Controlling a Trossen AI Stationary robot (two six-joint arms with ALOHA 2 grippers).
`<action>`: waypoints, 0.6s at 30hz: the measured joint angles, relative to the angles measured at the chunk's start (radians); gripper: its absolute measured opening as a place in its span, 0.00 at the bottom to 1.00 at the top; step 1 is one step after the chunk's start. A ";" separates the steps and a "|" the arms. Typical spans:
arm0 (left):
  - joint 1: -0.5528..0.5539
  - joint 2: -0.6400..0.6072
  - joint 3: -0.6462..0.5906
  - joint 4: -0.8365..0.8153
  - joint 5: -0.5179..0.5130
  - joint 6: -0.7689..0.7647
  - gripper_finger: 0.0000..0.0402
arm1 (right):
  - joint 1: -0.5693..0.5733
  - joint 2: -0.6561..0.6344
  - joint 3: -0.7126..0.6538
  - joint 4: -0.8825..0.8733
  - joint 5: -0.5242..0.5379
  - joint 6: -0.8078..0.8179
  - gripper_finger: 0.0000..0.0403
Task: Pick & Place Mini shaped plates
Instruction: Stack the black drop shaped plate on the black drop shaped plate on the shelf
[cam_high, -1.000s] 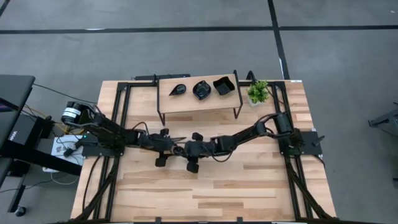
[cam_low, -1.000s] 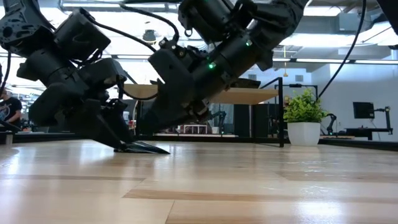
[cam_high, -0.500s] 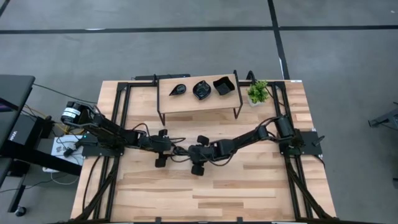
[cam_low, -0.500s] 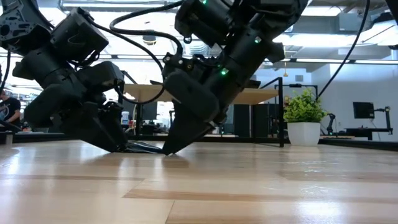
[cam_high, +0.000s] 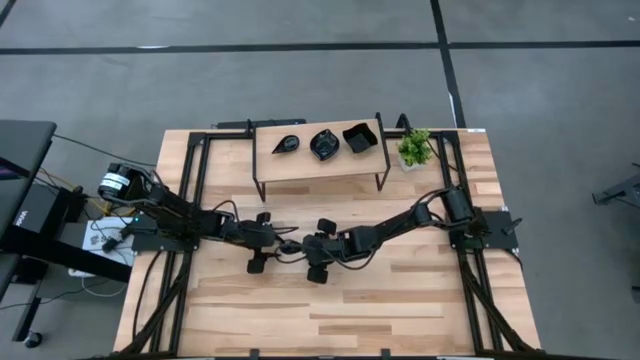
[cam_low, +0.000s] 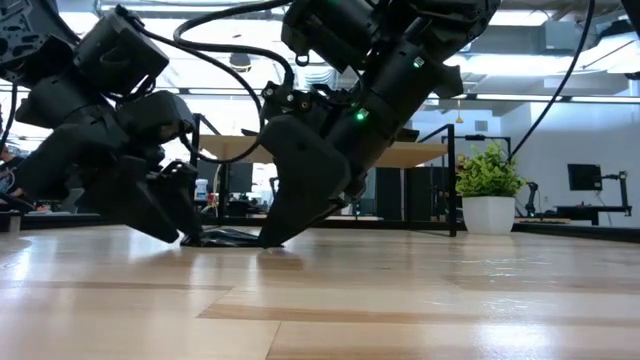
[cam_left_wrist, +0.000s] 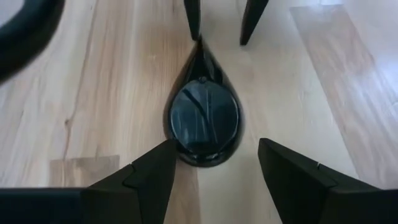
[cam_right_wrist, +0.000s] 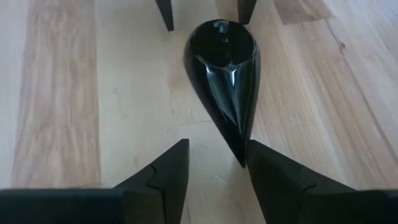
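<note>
Right gripper (cam_high: 296, 244) was shifted back from the left gripper (cam_high: 281, 243) and its jaws were spread since a second earlier.
High view: both were met mid-table (cam_high: 400, 300), three plates (cam_high: 323, 143) kept on the shelf (cam_high: 270, 165) by the far edge.
Wrist views: the teardrop plate (cam_left_wrist: 203, 115) was laid flat between both sets of parted, unclamped fingers.

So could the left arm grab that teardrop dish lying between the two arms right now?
Probably yes. The left gripper is open with its fingers either side of the dish's round end, but the right gripper straddles the pointed tip.
</note>
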 joint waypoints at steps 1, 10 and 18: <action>-0.003 0.000 0.000 0.006 -0.001 0.008 0.57 | 0.000 0.000 0.000 0.001 0.000 0.000 0.38; -0.014 0.000 0.000 0.055 -0.003 0.069 0.44 | -0.011 0.000 0.000 0.002 0.011 -0.002 0.37; -0.034 0.000 0.000 0.059 -0.019 0.054 0.34 | -0.023 0.000 0.000 -0.002 0.011 -0.001 0.36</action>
